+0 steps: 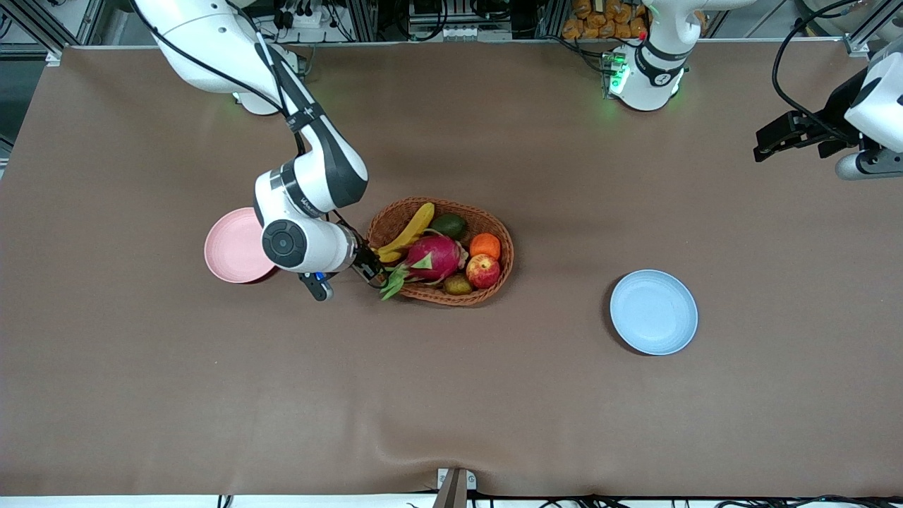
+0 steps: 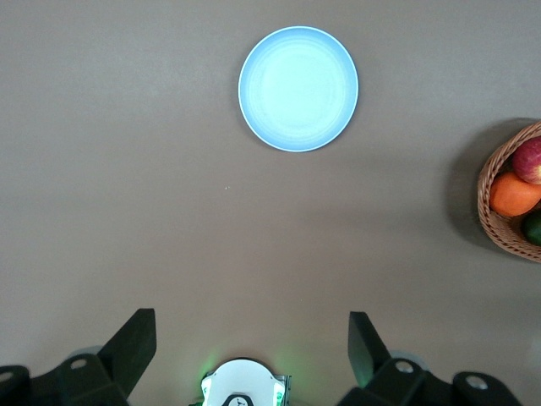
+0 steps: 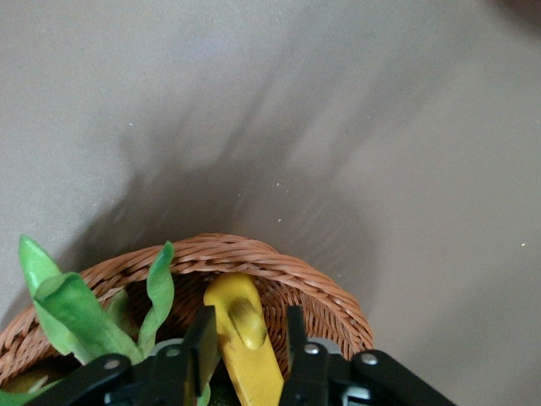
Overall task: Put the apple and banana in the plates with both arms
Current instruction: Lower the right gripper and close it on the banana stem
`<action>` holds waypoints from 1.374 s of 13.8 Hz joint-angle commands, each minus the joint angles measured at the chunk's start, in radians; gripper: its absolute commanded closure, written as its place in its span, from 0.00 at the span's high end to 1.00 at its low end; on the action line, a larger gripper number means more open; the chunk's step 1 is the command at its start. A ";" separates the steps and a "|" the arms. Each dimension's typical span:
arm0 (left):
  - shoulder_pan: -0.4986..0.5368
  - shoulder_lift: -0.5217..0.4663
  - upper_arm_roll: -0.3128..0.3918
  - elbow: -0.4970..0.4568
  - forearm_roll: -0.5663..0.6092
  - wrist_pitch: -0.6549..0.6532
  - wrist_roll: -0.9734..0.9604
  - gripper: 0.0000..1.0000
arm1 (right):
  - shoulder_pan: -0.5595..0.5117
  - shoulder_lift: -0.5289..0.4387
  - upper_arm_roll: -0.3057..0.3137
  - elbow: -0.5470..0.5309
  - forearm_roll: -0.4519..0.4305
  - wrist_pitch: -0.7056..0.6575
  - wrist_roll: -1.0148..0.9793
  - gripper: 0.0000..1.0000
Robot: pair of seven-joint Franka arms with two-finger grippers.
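The right end effector stands narrow around the banana's tip inside the basket. The left end effector waits wide open above the counter.

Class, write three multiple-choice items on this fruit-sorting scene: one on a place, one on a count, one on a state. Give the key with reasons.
1. Where is the apple?
A. In the wicker basket
B. On the blue plate
C. On the pink plate

2. How many plates are on the table?
A. One
B. Two
C. Three

3. What is the right pincer doing?
A. Hanging over the blue plate
B. Straddling the banana end in the basket
C. Holding the apple

Key: A, the apple lies among the basket's fruit; B, one pink, one blue; C is wrong and B right, since its fingers flank the banana's tip. The left pincer waits open.
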State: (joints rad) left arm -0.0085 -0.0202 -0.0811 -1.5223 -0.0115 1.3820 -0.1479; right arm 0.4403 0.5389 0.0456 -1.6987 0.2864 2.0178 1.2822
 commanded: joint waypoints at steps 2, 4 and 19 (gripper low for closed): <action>-0.004 0.008 0.000 0.013 0.015 -0.008 0.016 1.00 | 0.011 -0.001 -0.007 -0.012 0.016 0.016 0.013 0.28; -0.005 0.011 0.000 0.013 0.015 -0.008 0.016 1.00 | 0.009 0.001 -0.007 -0.012 0.016 0.021 0.012 0.29; -0.002 0.013 0.000 0.014 0.011 -0.008 0.018 1.00 | -0.075 -0.011 -0.009 0.167 0.013 -0.299 -0.039 0.00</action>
State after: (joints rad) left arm -0.0086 -0.0140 -0.0812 -1.5223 -0.0115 1.3820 -0.1479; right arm 0.4220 0.5446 0.0298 -1.6038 0.2877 1.8456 1.2794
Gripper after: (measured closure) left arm 0.000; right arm 0.872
